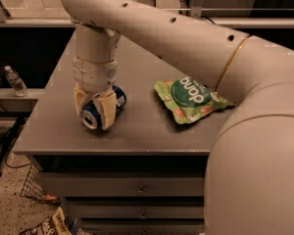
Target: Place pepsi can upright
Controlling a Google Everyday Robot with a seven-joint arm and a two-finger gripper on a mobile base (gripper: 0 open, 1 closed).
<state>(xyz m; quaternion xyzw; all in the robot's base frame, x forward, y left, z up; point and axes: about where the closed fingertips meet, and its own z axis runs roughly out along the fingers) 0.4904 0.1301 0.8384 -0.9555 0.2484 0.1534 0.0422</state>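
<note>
Cream holed arm [186, 38], perhaps tan-padded tool [96, 119] below wrist [94, 75]

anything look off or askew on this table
The small blue metal pepsi can is tipped sideways, silver end toward the camera, clamped in the gripper at the left of the grey table. The green snack bag lies flat.
</note>
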